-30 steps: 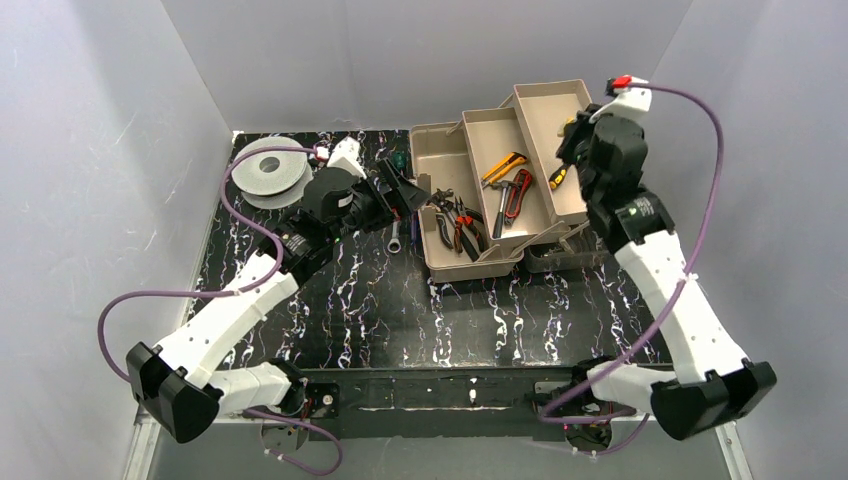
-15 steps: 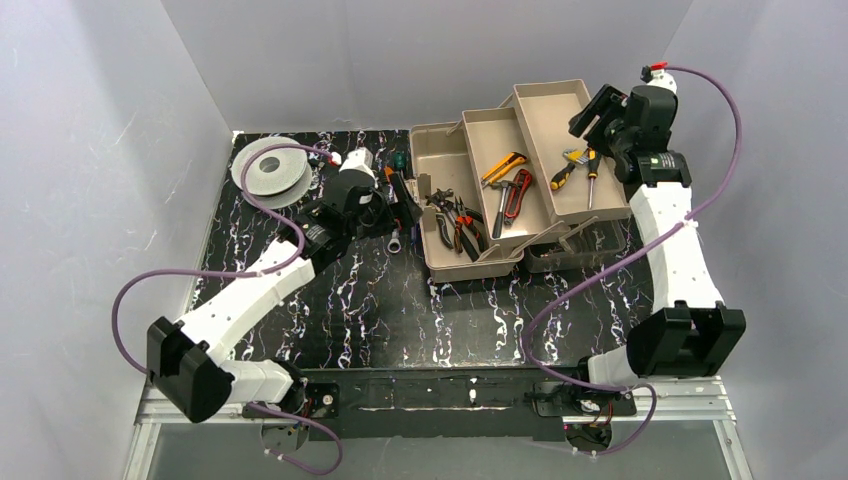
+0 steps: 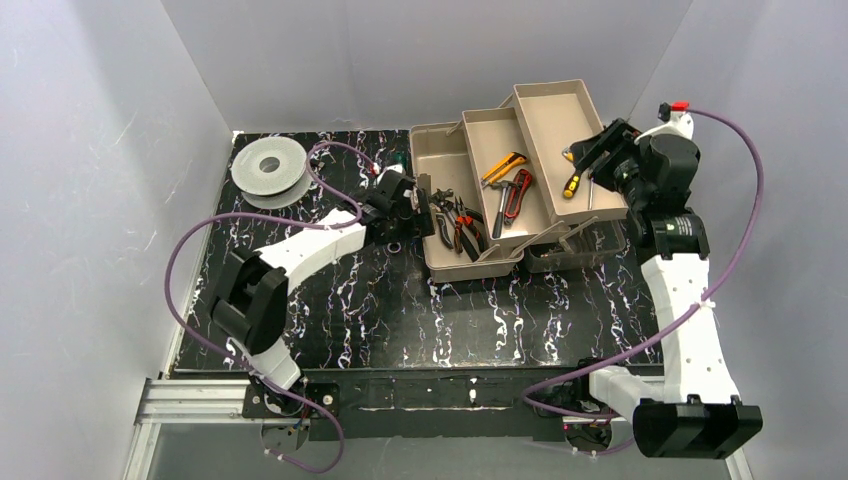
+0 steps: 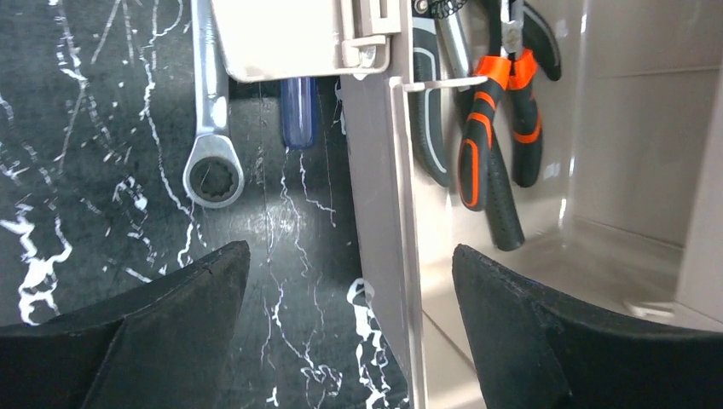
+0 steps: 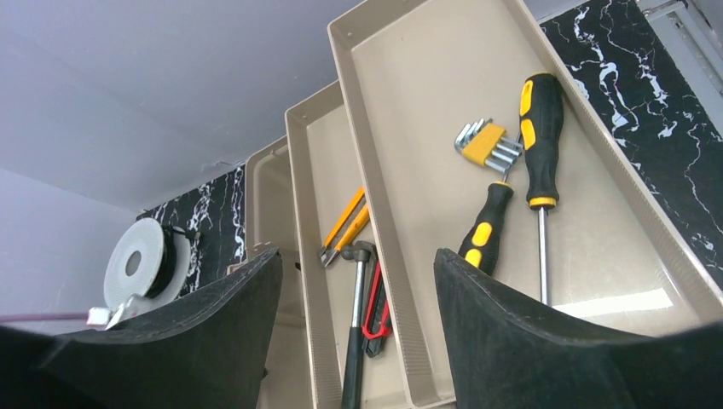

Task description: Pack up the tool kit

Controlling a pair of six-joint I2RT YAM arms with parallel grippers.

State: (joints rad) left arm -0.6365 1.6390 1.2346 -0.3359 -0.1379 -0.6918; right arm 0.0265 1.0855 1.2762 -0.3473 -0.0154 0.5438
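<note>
The tan toolbox stands open, its tiered trays stepping up to the right. My left gripper is open low at the box's left wall, one finger on each side of it. On the table beside it lie a silver wrench and a blue screwdriver handle. Orange-black pliers lie in the bottom compartment. My right gripper hangs open and empty beside the top tray, which holds two yellow-black screwdrivers and hex keys.
The middle tray holds a hammer, a yellow cutter and a red knife. A grey-white spool sits at the back left of the black marbled table. White walls enclose the table.
My right gripper opened, left a yellow-black screwdriver in the top tray and drew back to the right. My left arm swung right, from beside the spool to the toolbox's left wall.
</note>
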